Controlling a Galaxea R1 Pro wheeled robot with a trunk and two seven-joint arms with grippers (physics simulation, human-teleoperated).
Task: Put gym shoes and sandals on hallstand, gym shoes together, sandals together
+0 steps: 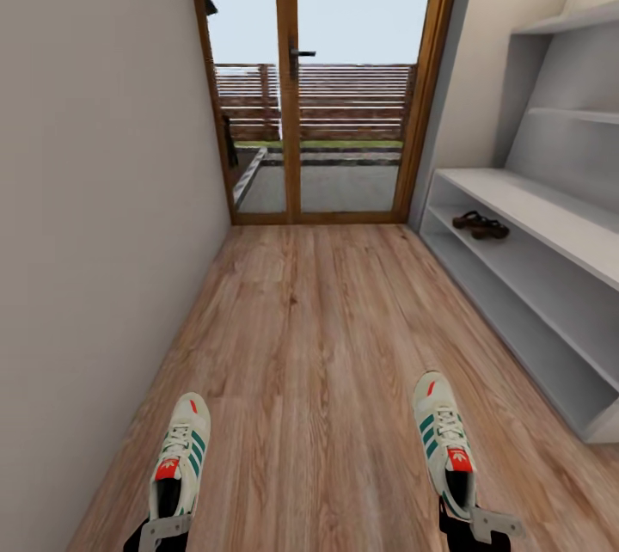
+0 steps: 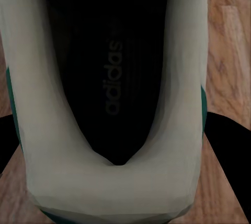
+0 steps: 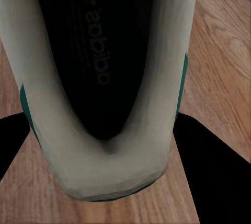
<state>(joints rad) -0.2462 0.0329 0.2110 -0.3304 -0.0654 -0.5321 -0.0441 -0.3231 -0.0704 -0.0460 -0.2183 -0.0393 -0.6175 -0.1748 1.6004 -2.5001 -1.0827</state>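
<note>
With jaws clamped, two gym shoes (image 1: 180, 457) aloft

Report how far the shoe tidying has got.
Done: the brown leather sandals already sit side by side on a shelf of the pale grey hallstand. In hand: each cream-white gym shoe with green stripes is gripped at the heel, one by the left gripper, one by the right gripper. Left: set both sneakers together on the rack.
</note>
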